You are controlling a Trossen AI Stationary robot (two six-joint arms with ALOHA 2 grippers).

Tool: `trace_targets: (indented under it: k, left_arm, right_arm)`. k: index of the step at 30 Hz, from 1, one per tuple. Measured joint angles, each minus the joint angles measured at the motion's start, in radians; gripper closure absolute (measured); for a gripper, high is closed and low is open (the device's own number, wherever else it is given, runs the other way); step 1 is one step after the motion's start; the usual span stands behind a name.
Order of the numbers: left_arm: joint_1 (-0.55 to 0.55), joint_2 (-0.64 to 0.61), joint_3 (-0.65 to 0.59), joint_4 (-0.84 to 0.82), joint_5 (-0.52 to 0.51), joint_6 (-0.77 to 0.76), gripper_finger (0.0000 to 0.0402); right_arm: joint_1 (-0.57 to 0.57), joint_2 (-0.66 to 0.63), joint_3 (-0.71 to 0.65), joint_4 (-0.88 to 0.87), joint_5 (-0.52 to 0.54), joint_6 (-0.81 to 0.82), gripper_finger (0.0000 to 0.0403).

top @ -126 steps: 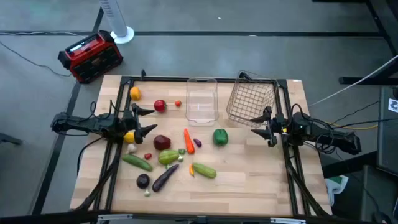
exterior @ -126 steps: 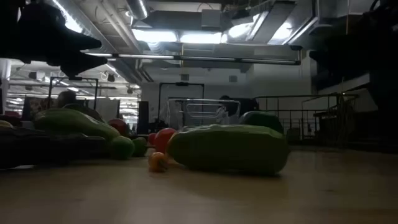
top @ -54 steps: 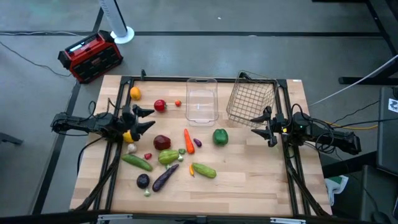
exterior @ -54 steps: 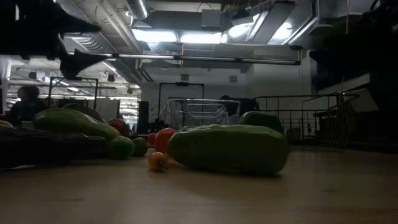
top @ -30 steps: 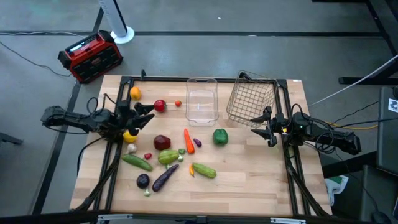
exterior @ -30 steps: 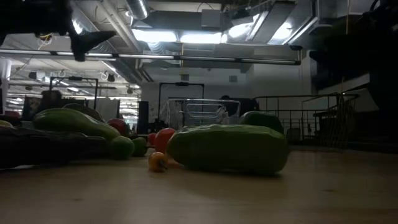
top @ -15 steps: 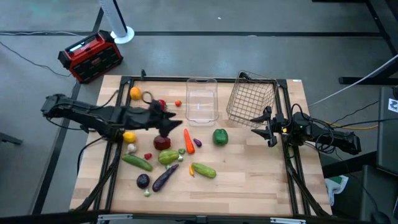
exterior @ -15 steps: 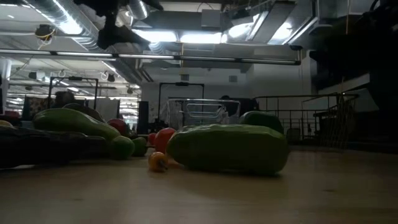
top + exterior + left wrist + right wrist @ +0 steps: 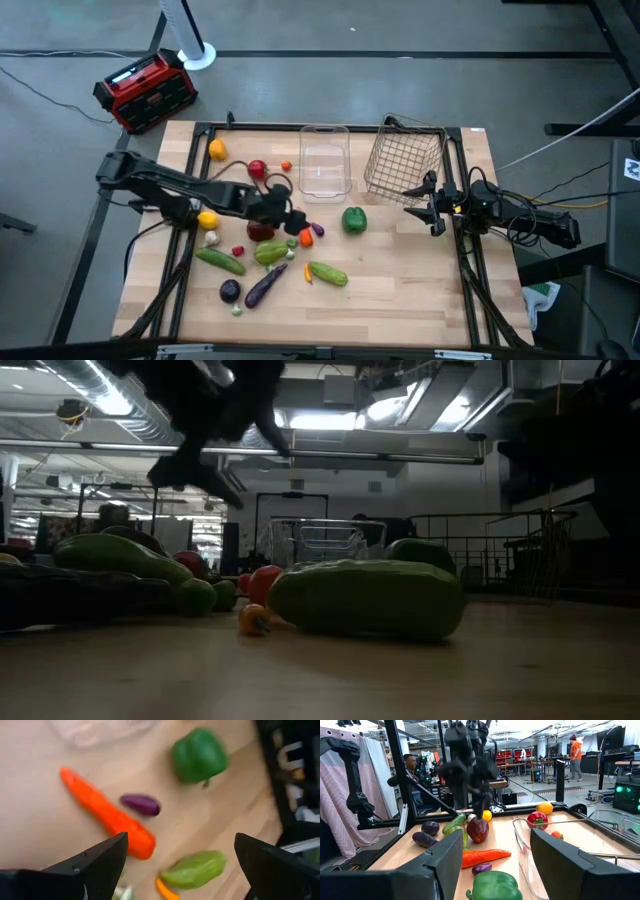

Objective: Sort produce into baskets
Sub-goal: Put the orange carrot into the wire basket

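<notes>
produce: carrot [image 9: 107, 817] lies below and between the left gripper [image 9: 290, 215] fingers, not touched, small purple chili [image 9: 141, 804] beside it, green pepper [image 9: 354, 219] farther off | change: left arm has swung from the table's left edge to the middle | left fingers spread wide, empty | right gripper [image 9: 428, 203] half open, empty, beside wire basket [image 9: 403, 160]
</notes>
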Motion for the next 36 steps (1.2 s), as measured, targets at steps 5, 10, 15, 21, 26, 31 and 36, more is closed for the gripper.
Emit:
trace_targets:
  k: [5, 10, 15, 21, 26, 31, 36]
  left_arm:
    - [0.000, 0.091, 0.000, 0.006, 0.056, -0.057, 0.0043]
    - [0.001, 0.148, 0.001, 0.035, 0.061, -0.100, 0.0043]
    - [0.005, 0.200, 0.002, 0.046, 0.062, -0.135, 0.0043]
    - [0.022, 0.256, 0.001, 0.062, 0.060, -0.134, 0.0043]
    - [0.035, 0.301, 0.001, 0.112, 0.060, -0.133, 0.0043]
    - [0.041, 0.309, 0.001, 0.113, 0.058, -0.125, 0.0066]
    - [0.042, 0.309, 0.001, 0.113, 0.055, -0.103, 0.0120]
  right_arm:
    - [0.000, 0.000, 0.000, 0.000, 0.000, 0.000, 0.0173]
    - [0.000, 0.000, 0.000, 0.000, 0.000, 0.000, 0.0173]
    - [0.000, 0.000, 0.000, 0.000, 0.000, 0.000, 0.0173]
    - [0.000, 0.000, 0.000, 0.001, 0.000, 0.000, 0.0173]
    - [0.000, 0.000, 0.000, 0.001, 0.000, 0.000, 0.0173]
    - [0.000, 0.000, 0.000, 0.002, 0.000, 0.000, 0.0173]
    - [0.000, 0.000, 0.000, 0.002, 0.000, 0.000, 0.0173]
